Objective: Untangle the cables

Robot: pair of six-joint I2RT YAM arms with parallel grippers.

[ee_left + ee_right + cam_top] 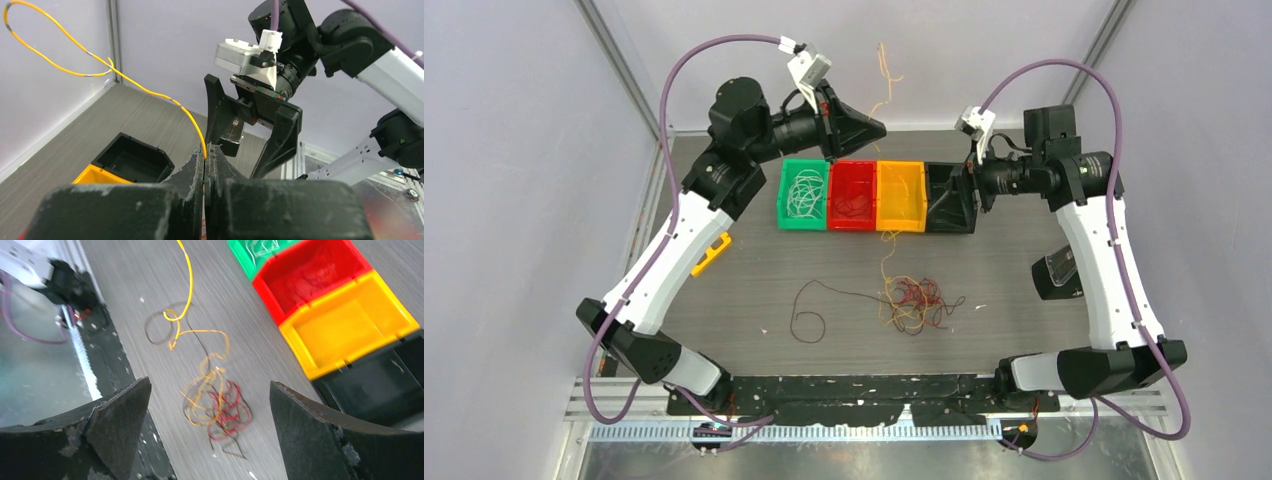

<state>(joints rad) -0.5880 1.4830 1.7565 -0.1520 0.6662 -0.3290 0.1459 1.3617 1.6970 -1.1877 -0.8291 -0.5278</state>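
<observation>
The left gripper [205,150], high above the surface [1024,320], has its jaws pinched shut on a yellow-orange cable [150,92] that loops upward. The right gripper [209,385] hovers near the black bin [952,205], jaws spread wide, holding nothing. A tangle of red, orange and brown cables [914,300] lies on the surface in front of the bins. Whitish cables [804,192] sit in the green bin [783,195].

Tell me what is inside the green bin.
A loose heap of whitish cables, curled in loops, lies inside the green bin. Whatever is beneath the loops is covered.
</observation>
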